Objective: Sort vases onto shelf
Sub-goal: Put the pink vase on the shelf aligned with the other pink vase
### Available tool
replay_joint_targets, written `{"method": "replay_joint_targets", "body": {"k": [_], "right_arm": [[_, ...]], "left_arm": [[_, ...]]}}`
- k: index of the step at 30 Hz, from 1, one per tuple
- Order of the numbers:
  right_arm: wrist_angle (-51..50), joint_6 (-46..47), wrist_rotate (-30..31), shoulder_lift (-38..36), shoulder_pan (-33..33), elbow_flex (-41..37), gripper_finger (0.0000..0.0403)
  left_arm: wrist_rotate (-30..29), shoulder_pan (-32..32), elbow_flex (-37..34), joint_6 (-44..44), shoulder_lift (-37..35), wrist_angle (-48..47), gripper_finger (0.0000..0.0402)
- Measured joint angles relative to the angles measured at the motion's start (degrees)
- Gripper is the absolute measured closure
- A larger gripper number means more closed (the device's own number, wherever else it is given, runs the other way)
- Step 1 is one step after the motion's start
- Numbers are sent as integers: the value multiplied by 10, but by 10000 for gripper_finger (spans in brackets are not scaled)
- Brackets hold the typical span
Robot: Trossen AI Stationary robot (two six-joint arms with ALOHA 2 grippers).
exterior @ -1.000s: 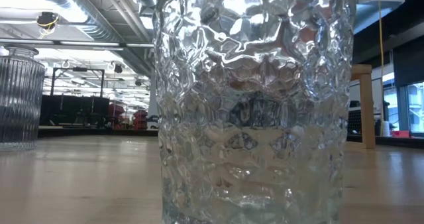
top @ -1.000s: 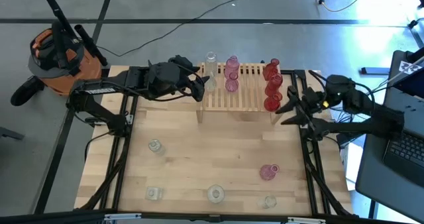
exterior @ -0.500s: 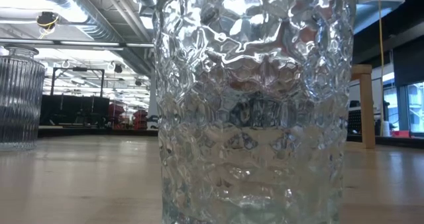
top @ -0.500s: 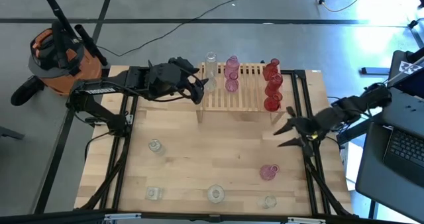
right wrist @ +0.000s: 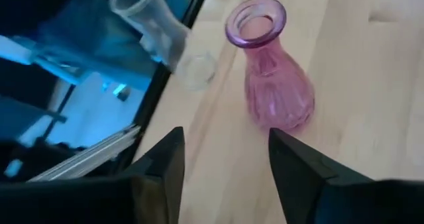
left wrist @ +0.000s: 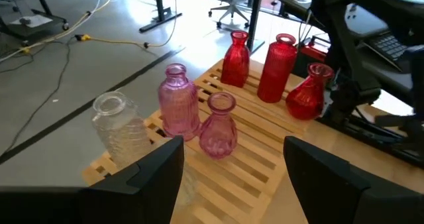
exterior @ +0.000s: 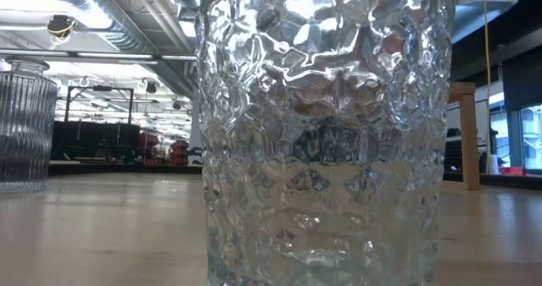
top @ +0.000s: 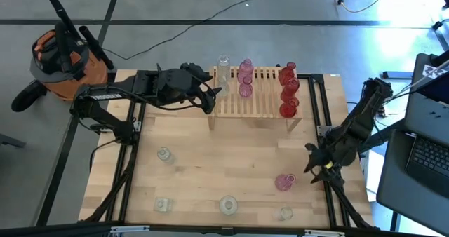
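Right gripper (top: 310, 168) hung beside a pink vase (top: 284, 182) on the table (top: 231, 160), fingers parted and empty.

The wrist view showed that vase upright just ahead of the open fingers (right wrist: 159, 177), with a clear vase (right wrist: 159, 35) beyond it near the table's edge. The left gripper (top: 210, 97) sat at the shelf's (top: 256, 104) left end, jaws wide and holding nothing, a clear ribbed vase (left wrist: 119, 128) standing just before it. On the shelf stood two clear vases, two pink vases (left wrist: 179, 108) and three red vases (top: 287, 90). Four clear vases (top: 164, 155) stood on the table's near half, one filling the low view.
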Motion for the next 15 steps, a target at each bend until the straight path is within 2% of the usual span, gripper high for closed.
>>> {"method": "replay_joint_targets", "body": {"k": [6, 9, 15], "right_arm": [[5, 13, 85, 13, 6, -22, 157], [12, 6, 99, 27, 6, -22, 129], [75, -35, 104, 88, 6, -22, 114]], "left_arm": [[0, -6, 0, -13, 0, 0, 151], [-1, -7, 0, -25, 0, 0, 151], [-1, -7, 0, -27, 0, 0, 151]]}}
